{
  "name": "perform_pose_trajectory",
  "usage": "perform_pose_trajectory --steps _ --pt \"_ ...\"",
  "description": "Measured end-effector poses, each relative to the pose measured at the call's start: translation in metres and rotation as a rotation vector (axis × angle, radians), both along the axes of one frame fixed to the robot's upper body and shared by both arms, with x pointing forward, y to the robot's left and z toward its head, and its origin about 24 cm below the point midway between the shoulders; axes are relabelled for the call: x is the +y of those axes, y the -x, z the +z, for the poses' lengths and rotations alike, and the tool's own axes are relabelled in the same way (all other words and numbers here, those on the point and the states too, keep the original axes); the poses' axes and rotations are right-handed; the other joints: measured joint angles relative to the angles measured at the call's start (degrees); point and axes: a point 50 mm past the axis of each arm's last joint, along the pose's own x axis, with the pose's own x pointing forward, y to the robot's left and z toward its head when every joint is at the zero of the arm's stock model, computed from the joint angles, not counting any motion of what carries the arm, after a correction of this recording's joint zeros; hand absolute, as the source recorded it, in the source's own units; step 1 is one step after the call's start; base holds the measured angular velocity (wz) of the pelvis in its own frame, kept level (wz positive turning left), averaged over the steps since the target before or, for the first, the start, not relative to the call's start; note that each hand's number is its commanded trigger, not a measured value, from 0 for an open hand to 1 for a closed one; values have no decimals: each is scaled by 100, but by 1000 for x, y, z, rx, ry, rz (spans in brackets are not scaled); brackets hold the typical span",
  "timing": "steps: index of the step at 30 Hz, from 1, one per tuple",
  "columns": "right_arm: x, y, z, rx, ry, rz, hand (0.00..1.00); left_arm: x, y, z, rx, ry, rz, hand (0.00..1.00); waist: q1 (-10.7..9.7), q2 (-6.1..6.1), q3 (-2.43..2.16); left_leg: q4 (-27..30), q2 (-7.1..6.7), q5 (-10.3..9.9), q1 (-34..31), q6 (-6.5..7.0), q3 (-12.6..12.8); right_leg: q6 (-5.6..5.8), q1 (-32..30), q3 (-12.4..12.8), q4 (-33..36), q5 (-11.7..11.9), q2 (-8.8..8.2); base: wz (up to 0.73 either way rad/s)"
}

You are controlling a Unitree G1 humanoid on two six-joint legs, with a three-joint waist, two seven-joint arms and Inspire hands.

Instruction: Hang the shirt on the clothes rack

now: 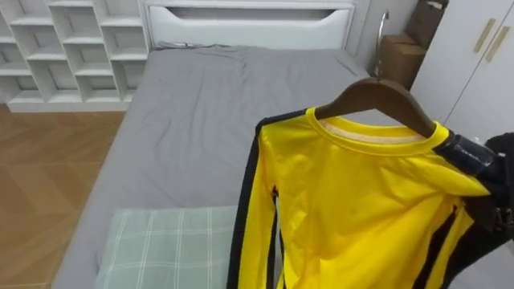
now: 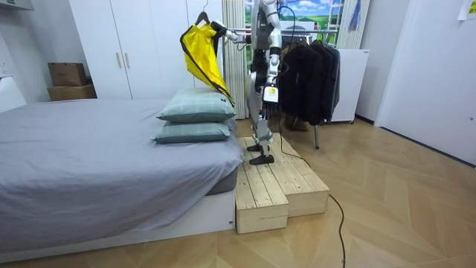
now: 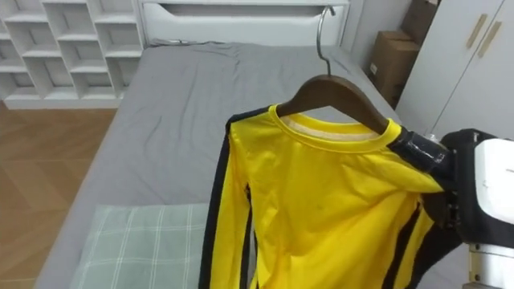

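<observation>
A yellow long-sleeved shirt (image 3: 321,209) with black side stripes hangs on a dark wooden hanger (image 3: 337,92), whose metal hook (image 3: 321,32) points up. My right hand (image 3: 459,193) comes in from the right and is shut on the hanger's right end, at the shirt's shoulder. In the room view I stand on a wooden platform (image 2: 275,186) beside the bed and hold the shirt (image 2: 202,56) out high above the pillows. My left hand (image 2: 266,103) hangs at my side. A clothes rack (image 2: 312,74) with dark garments stands behind me.
A grey bed (image 1: 193,120) lies below the shirt, with a green plaid pillow (image 1: 169,249) at its near end. A white cube shelf (image 1: 72,48) stands at the far left. Cardboard boxes (image 1: 397,56) and a white wardrobe (image 1: 474,64) are at the right.
</observation>
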Motion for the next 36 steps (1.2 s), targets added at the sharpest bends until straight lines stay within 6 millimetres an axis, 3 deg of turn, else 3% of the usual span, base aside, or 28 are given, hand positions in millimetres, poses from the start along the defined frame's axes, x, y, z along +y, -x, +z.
perform_pose_trajectory --steps 2,4,6,8,10,11,14,19,22,24,25,26,27,28,29,31,33,35,36 --pt "1 1 1 -2 0 4 100 -2 1 -1 14 21 11 0 105 -18 4 -30 71 -38 48 -7 340 1 -214 86 173 -2 44 -69" --pt "3 1 3 -14 5 13 100 -3 -1 -2 12 25 31 0 186 -27 21 -26 139 -69 27 -29 717 -55 -459 -94 296 44 36 -114" --pt "4 0 2 -9 -9 12 100 -4 -7 -3 9 30 35 0 333 4 45 -10 238 -136 113 -73 1187 -143 -582 -637 397 109 -2 -137" --pt "11 -1 -4 12 -23 30 100 -5 -13 -5 5 33 31 0 432 85 85 48 375 -304 272 -135 1807 -225 -689 -1481 534 151 -114 -140" --pt "17 -1 -10 28 -48 36 100 -4 -24 -5 -6 28 18 0 376 57 71 90 411 -376 277 -174 2143 -295 -834 -1959 766 122 -220 -102" --pt "19 -1 -14 39 -60 37 100 -4 -28 -5 -7 28 15 0 325 26 60 103 411 -398 289 -193 2312 -345 -899 -2063 815 110 -246 -81" --pt "18 0 -20 67 -70 30 100 -6 -45 -6 -23 36 2 0 109 45 59 106 430 -434 405 -246 2601 -427 -899 -1819 772 154 -118 -57" --pt "18 0 -24 91 -107 23 100 -8 -38 -7 23 56 53 0 -234 40 48 233 530 -505 519 -345 2947 -454 -979 -1526 765 165 53 -37" --pt "23 -2 -21 91 -112 41 100 -7 -32 -7 42 57 56 0 -288 94 77 536 712 -689 500 -432 3091 -540 -992 -1529 789 95 159 -24" --pt "28 -2 -17 84 -86 58 100 -5 -25 -6 76 50 61 0 -315 87 73 797 831 -785 478 -512 3234 -604 -1084 -1396 959 0 213 -46" --pt "31 -3 -14 70 -83 73 100 -3 -21 -6 98 46 68 0 -294 80 70 1201 931 -871 414 -583 3336 -656 -1171 -1208 1111 -93 265 -73" --pt "35 -4 -15 73 -87 90 100 -2 -15 -5 123 40 76 0 -285 40 56 1830 1109 -870 288 -586 3266 -709 -1196 -973 1223 -174 320 -85" --pt "37 -4 -15 75 -88 99 100 -2 -12 -5 135 39 81 0 -276 56 63 2156 1202 -854 227 -566 3143 -726 -1181 -845 1260 -203 377 -99" --pt "40 -5 -16 78 -91 112 100 -3 -4 -4 164 40 85 0 -260 107 76 2735 1317 -776 68 -491 2729 -772 -1150 -573 1317 -239 489 -116" --pt "43 -5 -18 86 -97 123 100 -5 7 -4 197 46 95 0 -244 126 82 3115 1283 -639 -168 -454 2237 -820 -1098 -256 1368 -261 566 -119" --pt "46 -4 -20 100 -96 127 100 -9 20 -5 255 62 115 0 -247 90 107 3141 1082 -659 -431 -438 1523 -811 -1093 180 1375 -303 620 -123" --pt "48 -4 -21 103 -96 133 100 -15 23 -6 273 76 128 0 -265 75 95 2903 877 -659 -798 -441 976 -792 -1179 582 1362 -229 643 -118" --pt "50 -4 -22 111 -94 140 100 -23 26 -8 298 101 146 0 -263 102 106 2137 672 -624 -1039 -497 316 -743 -1260 1201 1333 -95 788 -121" --pt "51 -4 -23 115 -93 142 100 -25 27 -8 303 104 153 0 -269 97 109 1928 642 -603 -1072 -515 172 -755 -1276 1353 1316 -84 835 -125"
